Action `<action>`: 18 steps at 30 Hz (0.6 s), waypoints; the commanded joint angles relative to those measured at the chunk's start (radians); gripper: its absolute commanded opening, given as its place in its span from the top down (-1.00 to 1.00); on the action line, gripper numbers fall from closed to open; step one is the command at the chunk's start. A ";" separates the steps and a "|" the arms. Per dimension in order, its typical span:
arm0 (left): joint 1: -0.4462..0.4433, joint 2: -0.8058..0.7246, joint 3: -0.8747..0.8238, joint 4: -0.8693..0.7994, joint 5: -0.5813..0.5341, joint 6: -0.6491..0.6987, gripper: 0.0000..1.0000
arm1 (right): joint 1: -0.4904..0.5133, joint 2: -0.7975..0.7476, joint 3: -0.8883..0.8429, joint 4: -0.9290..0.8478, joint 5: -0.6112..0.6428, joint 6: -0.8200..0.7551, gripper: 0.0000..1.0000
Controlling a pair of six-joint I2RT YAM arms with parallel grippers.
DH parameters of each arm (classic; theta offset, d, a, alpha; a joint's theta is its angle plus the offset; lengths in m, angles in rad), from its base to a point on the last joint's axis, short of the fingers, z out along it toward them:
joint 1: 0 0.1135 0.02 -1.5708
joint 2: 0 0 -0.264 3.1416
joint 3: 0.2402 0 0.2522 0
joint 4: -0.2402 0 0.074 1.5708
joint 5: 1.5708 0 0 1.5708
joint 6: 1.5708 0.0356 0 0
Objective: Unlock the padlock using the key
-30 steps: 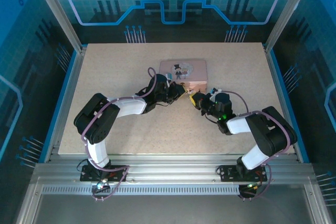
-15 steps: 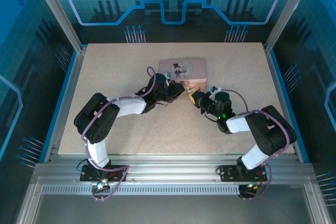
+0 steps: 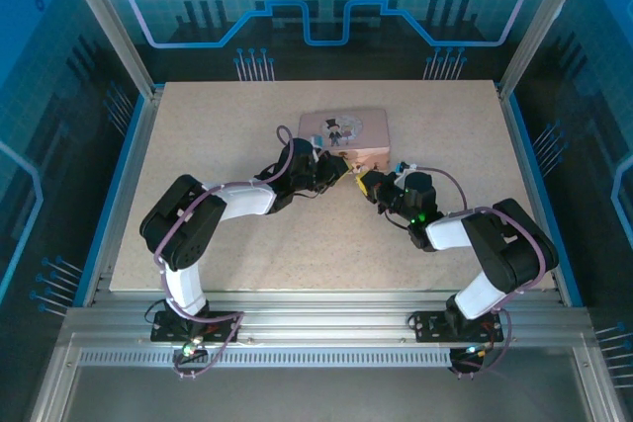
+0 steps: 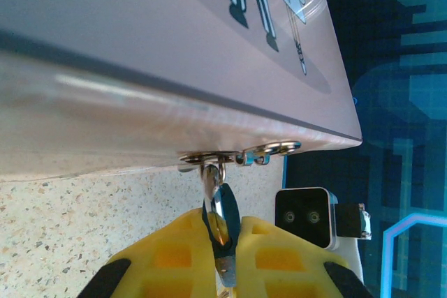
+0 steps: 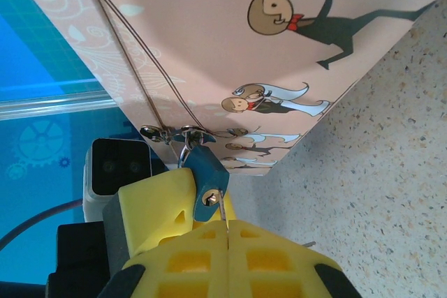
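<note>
Pinching the key [image 5: 222,209] at the padlock [image 5: 207,178], right gripper [image 5: 227,230] hides its bow.

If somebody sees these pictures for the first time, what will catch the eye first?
First, the pink box with cartoon figures, at the far middle of the table. At its near edge a small blue padlock hangs from the clasp, pinched by the yellow left end effector. The right end effector holds a thin key up to the padlock's keyhole end.
</note>
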 commanded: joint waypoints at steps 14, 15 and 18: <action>-0.015 0.011 0.002 0.078 0.066 -0.026 0.92 | 0.015 -0.050 0.014 0.017 0.002 -0.046 1.00; -0.015 0.011 0.002 0.079 0.066 -0.026 0.91 | 0.015 -0.053 0.013 0.013 0.002 -0.049 1.00; -0.015 0.012 0.002 0.082 0.069 -0.027 0.91 | 0.011 -0.058 0.015 -0.004 -0.006 -0.052 1.00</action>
